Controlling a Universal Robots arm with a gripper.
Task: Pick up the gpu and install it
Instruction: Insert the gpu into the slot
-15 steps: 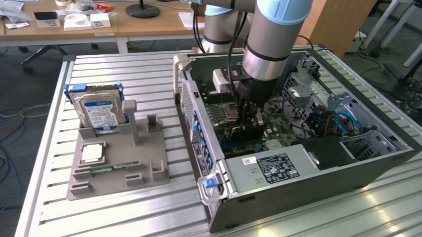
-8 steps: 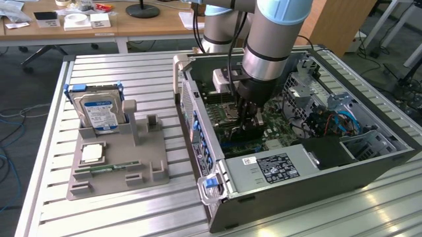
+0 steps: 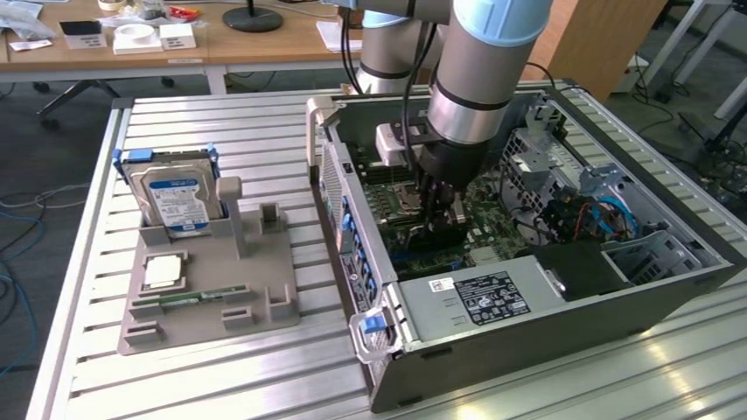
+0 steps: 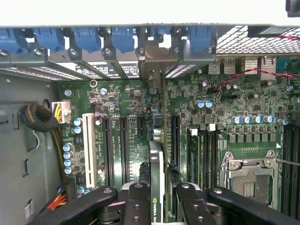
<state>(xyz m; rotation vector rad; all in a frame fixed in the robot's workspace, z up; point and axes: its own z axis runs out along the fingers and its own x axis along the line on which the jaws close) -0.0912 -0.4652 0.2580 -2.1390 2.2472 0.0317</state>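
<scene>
Slatted metal table (image 3: 233, 385) carries open computer case (image 3: 653, 297); desks (image 3: 140, 52) behind.

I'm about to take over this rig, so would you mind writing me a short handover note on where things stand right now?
End effector: shut on the gpu, held edge-on, down inside the open case.
Gpu: above the motherboard, lined up along the expansion slots, its far end toward the rear bracket openings; whether it is seated I cannot tell.
Fixture tray on the exterior view's left: hard drive upright in its holder, memory stick standing on its long edge.
Done: gpu picked up and brought into the case.
Left: seating the card and letting go.
</scene>
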